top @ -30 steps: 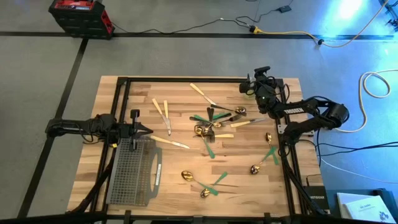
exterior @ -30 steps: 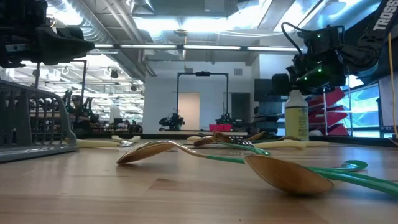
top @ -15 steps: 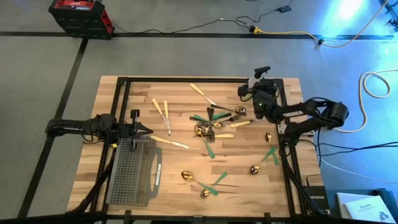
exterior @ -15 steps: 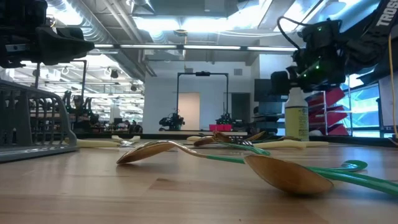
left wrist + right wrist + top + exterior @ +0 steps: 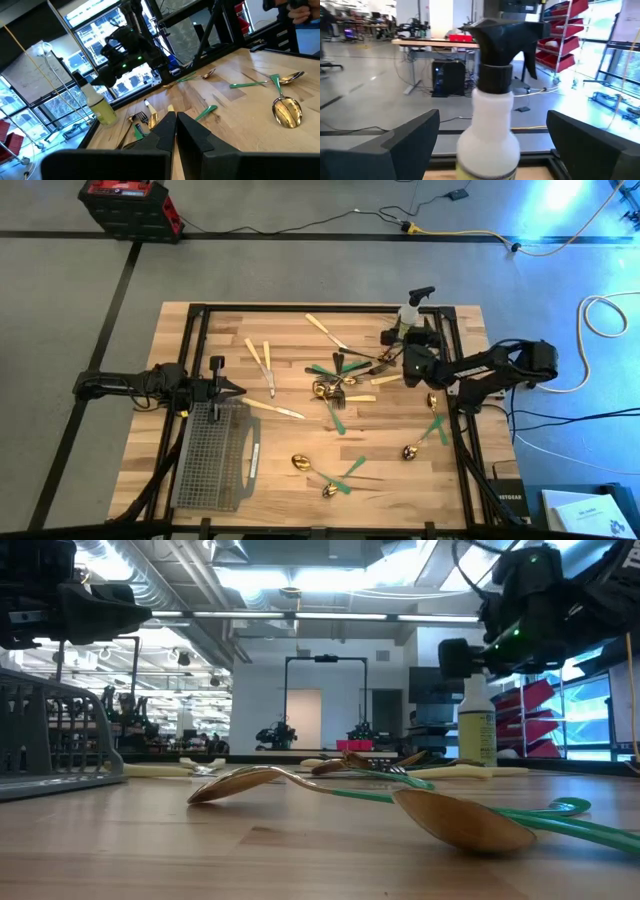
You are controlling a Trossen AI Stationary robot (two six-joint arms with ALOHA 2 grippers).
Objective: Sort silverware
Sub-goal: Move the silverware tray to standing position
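The right gripper [image 5: 490, 145] stands spread wide, its fingers either side of the spray bottle [image 5: 492, 100] without touching it. The left gripper [image 5: 176, 131], pressed together, hangs beside the mesh caddy [image 5: 212, 455], with silverware [image 5: 340, 375] scattered ahead of it.

Both arms matte black, jointed; right arm [image 5: 480, 367] shows green indicator lights, white lettering, black cabling.
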